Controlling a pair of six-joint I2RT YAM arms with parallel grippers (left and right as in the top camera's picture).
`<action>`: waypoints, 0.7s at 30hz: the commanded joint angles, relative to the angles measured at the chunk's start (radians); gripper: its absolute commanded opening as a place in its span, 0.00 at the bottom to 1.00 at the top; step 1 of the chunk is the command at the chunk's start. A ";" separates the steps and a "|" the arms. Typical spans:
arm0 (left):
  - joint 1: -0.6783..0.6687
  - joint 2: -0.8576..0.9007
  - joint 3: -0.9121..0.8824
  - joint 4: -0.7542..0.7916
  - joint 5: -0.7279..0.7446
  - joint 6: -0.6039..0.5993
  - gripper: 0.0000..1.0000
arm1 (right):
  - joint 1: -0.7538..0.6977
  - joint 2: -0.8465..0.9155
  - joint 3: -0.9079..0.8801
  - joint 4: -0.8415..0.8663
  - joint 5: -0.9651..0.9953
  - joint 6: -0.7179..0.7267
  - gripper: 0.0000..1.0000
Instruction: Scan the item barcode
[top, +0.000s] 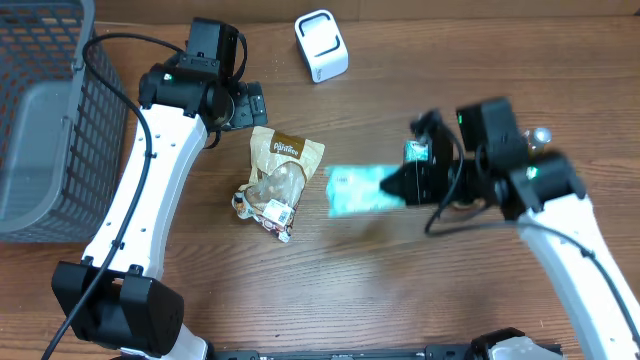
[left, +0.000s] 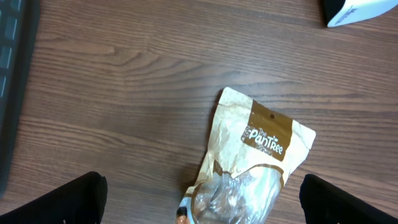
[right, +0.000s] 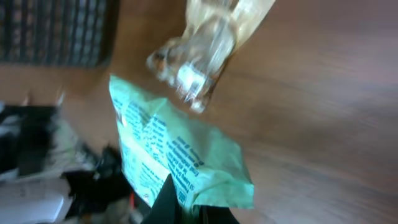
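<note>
Green packet (top: 362, 190), long axis left-right

The left arm (top: 150, 185) stretched forward, left gripper (top: 243, 104) spread wide and facing down; the right arm (top: 572, 222) bent inward, right gripper (top: 408, 184) clamped on a packet (top: 360, 190) jutting beyond its fingertips.

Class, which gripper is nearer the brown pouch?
Left. The left gripper hovers open beside the brown pouch; the right gripper holds the teal packet farther off.
</note>
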 joint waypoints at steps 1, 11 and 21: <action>-0.005 -0.012 0.017 0.000 -0.009 0.015 1.00 | 0.019 0.079 0.237 -0.049 0.302 -0.068 0.03; -0.005 -0.012 0.017 0.000 -0.009 0.015 1.00 | 0.130 0.333 0.376 0.204 0.788 -0.429 0.03; -0.005 -0.012 0.017 0.000 -0.009 0.015 1.00 | 0.213 0.610 0.376 0.743 1.076 -0.897 0.04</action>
